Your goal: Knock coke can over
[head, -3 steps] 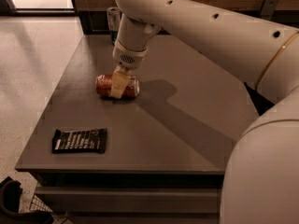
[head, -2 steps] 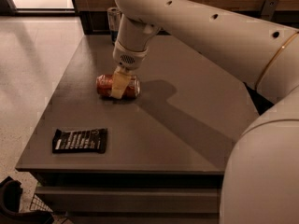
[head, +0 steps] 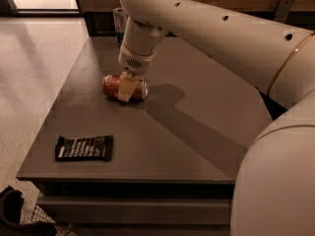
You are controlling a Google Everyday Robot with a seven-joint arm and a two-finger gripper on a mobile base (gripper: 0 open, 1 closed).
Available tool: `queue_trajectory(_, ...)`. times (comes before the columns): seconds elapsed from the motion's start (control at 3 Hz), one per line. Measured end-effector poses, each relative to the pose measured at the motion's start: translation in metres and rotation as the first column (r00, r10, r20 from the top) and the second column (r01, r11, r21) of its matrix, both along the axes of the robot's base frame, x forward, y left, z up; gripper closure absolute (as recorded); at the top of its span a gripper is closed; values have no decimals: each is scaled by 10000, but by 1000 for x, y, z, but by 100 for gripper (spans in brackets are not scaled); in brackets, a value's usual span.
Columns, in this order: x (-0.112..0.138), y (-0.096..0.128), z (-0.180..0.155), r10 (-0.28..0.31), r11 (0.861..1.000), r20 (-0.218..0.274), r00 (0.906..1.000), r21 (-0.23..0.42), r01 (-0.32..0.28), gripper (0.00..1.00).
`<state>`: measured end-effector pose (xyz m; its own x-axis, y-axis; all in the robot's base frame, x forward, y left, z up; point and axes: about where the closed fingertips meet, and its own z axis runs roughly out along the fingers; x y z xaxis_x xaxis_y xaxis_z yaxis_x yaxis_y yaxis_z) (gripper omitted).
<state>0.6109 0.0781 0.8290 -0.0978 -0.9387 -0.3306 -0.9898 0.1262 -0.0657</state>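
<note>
One coke can (head: 111,85) lying on its side, left part of table (head: 211,77). My gripper (head: 126,89) right over it, touching. Jaw state: cannot tell. Judge knock-over done; only lifting clear left. Black wrapper (head: 83,148) well apart.

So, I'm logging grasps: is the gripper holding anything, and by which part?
Cannot be told: the gripper sits at the middle of the coke can, which lies on its side on the table.
</note>
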Motion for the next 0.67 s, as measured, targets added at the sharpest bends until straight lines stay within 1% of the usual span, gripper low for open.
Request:
queue_trajectory(0.33, 0, 1, -1, 13, 10000, -16, 10000, -9, -13, 0)
queue_trajectory(0.67, 0, 1, -1, 17, 10000, -20, 10000, -12, -17, 0)
